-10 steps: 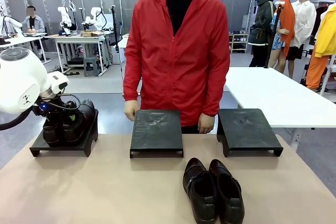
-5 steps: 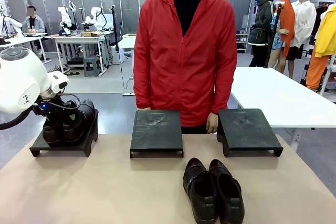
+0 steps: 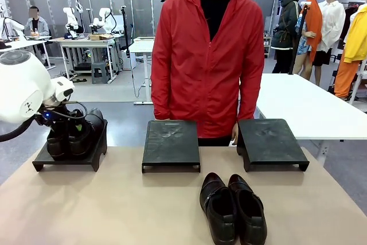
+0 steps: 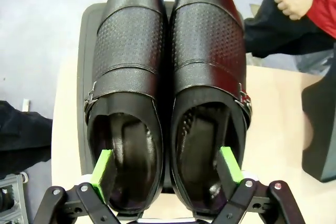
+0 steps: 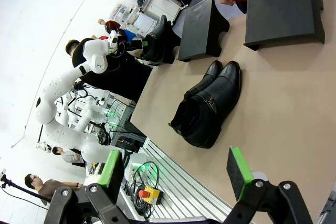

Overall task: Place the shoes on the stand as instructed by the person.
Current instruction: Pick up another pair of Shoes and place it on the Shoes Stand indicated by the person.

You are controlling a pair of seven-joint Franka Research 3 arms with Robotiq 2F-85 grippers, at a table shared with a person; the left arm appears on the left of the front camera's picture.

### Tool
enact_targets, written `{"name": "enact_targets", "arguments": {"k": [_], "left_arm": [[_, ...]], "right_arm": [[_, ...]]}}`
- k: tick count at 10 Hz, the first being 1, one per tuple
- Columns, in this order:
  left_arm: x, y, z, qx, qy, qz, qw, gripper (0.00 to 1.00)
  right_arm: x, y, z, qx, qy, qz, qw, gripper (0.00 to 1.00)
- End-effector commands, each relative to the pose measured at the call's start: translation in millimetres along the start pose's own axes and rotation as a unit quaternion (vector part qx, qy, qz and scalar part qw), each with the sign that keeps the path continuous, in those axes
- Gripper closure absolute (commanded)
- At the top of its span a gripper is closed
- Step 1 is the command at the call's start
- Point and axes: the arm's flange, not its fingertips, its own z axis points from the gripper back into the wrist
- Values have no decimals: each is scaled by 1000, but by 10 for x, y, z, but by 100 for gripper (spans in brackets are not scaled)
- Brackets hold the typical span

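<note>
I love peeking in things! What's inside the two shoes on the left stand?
Dark insoles and linings show inside the shoes. The open left gripper hangs right over the openings. The toe ends are hidden under the leather tops.

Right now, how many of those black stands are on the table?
3. The left stand holds a pair of shoes. The middle stand and the right stand are bare. None seems hidden.
</note>
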Motion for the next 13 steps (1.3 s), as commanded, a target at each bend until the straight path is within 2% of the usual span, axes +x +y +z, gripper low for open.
{"name": "enact_targets", "arguments": {"k": [1, 2, 4, 6, 7, 9, 11, 12, 13], "left_arm": [[-46, 315, 499, -48, 40, -16, 998, 3], [-188, 567, 779, -95, 70, -22, 993, 3], [-543, 1046, 1227, -205, 95, -34, 974, 3], [-933, 1629, 1522, -302, 80, -19, 950, 3], [-1131, 1894, 1596, -354, 77, -3, 932, 3], [-1640, 2391, 1530, -438, 66, 55, 895, 3], [-2024, 2701, 1304, -529, 48, 103, 841, 3], [-2199, 2771, 1184, -553, 44, 114, 824, 3], [-2309, 2832, 1101, -564, 39, 121, 816, 3]], "right_arm": [[7, -1, 15, 6, -4, 11, 1000, 0], [7, -1, 15, 6, -4, 11, 1000, 0], [7, -1, 15, 6, -4, 11, 1000, 0], [7, -1, 15, 6, -4, 11, 1000, 0], [7, -1, 15, 6, -4, 11, 1000, 0], [7, -1, 15, 6, -4, 11, 1000, 0], [7, -1, 15, 6, -4, 11, 1000, 0], [7, -1, 15, 6, -4, 11, 1000, 0], [7, -1, 15, 6, -4, 11, 1000, 0]]}}
